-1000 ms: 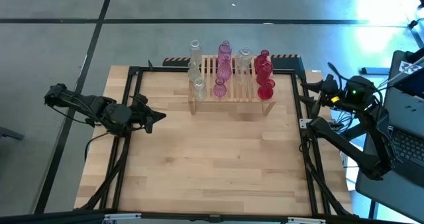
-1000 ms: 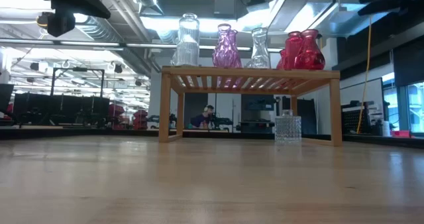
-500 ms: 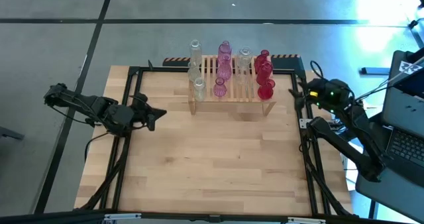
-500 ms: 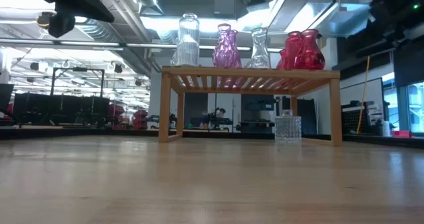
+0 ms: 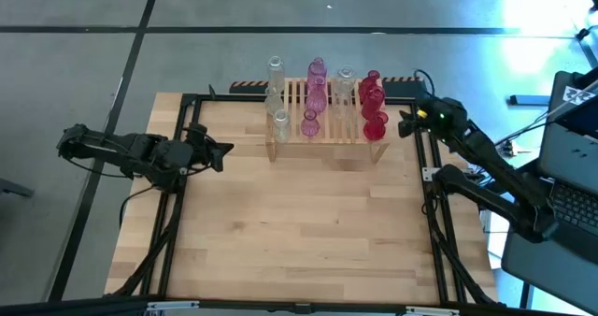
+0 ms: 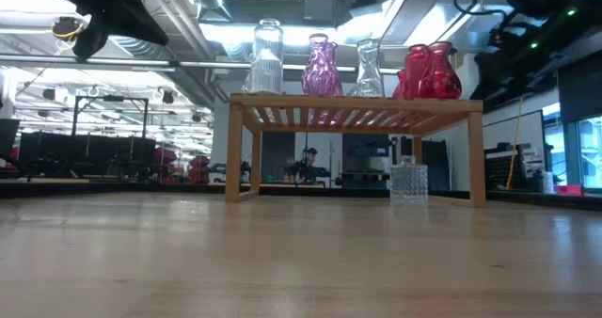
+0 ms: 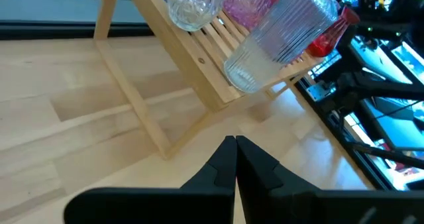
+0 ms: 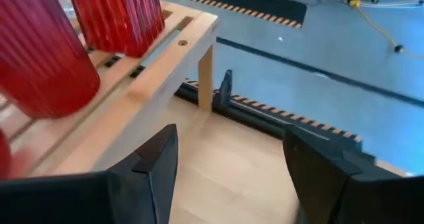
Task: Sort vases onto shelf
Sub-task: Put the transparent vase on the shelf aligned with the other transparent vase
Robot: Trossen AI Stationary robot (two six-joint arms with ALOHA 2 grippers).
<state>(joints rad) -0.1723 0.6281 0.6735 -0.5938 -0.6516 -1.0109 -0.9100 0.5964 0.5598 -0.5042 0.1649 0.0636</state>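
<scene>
The wooden shelf (image 5: 324,120) stands at the table's far middle. Vases stand on its slats in rows: clear ones (image 5: 276,73) at the left, pink ones (image 5: 316,96), and red ones (image 5: 374,96) at the right. In the low view a small clear vase (image 6: 408,182) shows under the shelf top (image 6: 356,106), at table level. My left gripper (image 5: 227,149) hovers shut over the table's left part and points at the shelf (image 7: 199,58). My right gripper (image 5: 404,122) hovers open just right of the shelf's right end, with nothing between its fingers (image 8: 228,151) and the red vases (image 8: 40,52) close by.
Black frame rails (image 5: 187,166) run along the table's left, right and far edges. A laptop (image 5: 570,194) sits beyond the right edge. Bare planks (image 5: 308,222) fill the near half of the table. A person (image 6: 307,164) shows far off in the room behind.
My right gripper has come down from over the table's right rail toward the shelf's right end, tipping and rolling as it went, and it has stayed open. My left gripper has swung a little toward the far edge and has stayed shut. The vases have not moved.
</scene>
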